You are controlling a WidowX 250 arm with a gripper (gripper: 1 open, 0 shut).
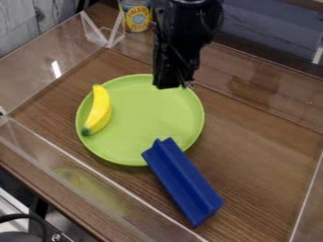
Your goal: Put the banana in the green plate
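Your banana [96, 109] lies at the left of the green plate [151, 128]. Your hand [173, 83], above the plate's upper rim, looks closed and empty, though its fingertips are dark and hard to read.

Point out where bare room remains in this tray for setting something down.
Bare wood lies right of the green plate, beyond the blue block. The plate's middle is free between the banana and the gripper. It is crowded where the block meets the plate's near rim.
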